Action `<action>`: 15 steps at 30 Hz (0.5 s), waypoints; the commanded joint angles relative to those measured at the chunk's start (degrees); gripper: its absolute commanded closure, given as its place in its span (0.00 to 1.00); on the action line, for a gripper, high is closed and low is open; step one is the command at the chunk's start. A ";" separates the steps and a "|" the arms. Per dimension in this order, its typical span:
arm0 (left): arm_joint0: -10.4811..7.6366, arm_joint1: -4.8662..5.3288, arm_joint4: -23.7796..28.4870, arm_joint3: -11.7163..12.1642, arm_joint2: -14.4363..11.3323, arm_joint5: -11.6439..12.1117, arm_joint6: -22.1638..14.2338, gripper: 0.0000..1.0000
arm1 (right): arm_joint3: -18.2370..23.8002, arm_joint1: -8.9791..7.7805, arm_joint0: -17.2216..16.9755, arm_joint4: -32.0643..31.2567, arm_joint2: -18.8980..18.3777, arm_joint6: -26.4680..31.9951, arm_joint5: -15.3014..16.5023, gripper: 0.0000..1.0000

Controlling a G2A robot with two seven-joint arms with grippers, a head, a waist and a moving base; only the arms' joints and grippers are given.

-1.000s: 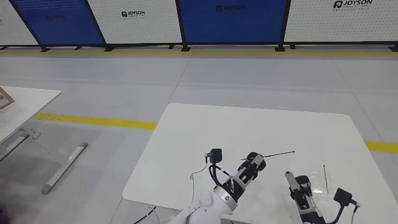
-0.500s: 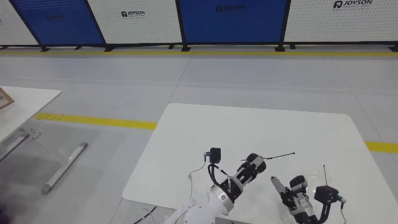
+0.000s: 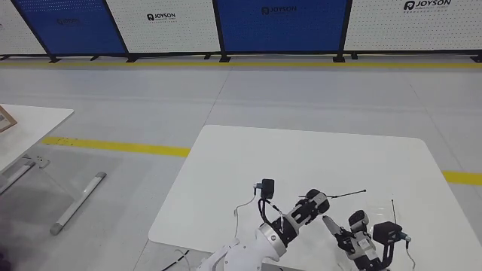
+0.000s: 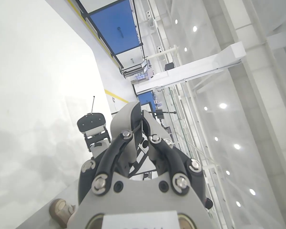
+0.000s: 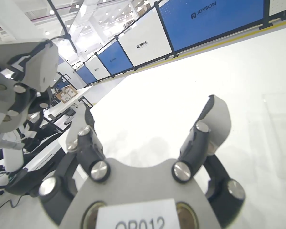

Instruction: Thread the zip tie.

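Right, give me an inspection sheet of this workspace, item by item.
Surface: white table with rounded corners.
Job's things: one zip tie held above the table; a second zip tie lies flat on it.
Clutter: what looks like a clear plastic sheet on the table.
Grippers: left gripper, fingers shut on the zip tie; right gripper, fingers open, holding nothing.
Cables: thin lead by the left wrist.
Surroundings: blue and white panels; yellow floor line.
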State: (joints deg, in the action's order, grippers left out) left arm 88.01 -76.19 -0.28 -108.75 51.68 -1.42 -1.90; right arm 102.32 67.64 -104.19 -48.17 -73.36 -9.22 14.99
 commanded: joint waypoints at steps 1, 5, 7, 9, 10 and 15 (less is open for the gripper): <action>0.00 0.00 0.00 0.00 0.00 0.01 -0.02 1.00 | 0.00 0.00 0.00 0.00 0.00 0.01 0.00 0.00; -0.38 -0.06 -0.70 0.54 -0.63 -0.30 0.03 1.00 | -0.10 0.13 0.55 1.12 0.20 0.14 0.31 0.00; -0.62 -0.12 -1.46 0.73 -1.13 -0.63 0.40 1.00 | -0.03 0.18 0.61 0.96 0.23 -0.24 0.28 0.00; -0.87 -0.20 -1.74 0.94 -1.62 -0.93 0.70 1.00 | 0.12 0.26 0.58 0.24 0.44 -0.98 -0.27 0.22; -1.00 -0.24 -1.86 1.08 -1.81 -1.09 0.79 1.00 | 0.17 0.31 0.58 0.01 0.55 -1.43 -0.47 0.51; -1.84 -0.45 -1.37 1.86 -2.76 -2.16 0.41 1.00 | -0.05 0.51 0.73 -1.49 1.19 -2.88 -1.07 0.65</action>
State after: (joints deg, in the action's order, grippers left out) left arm 86.37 -76.60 -1.89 -107.05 49.11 -3.45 -1.29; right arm 102.38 68.12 -103.52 -49.59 -72.27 -12.02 13.80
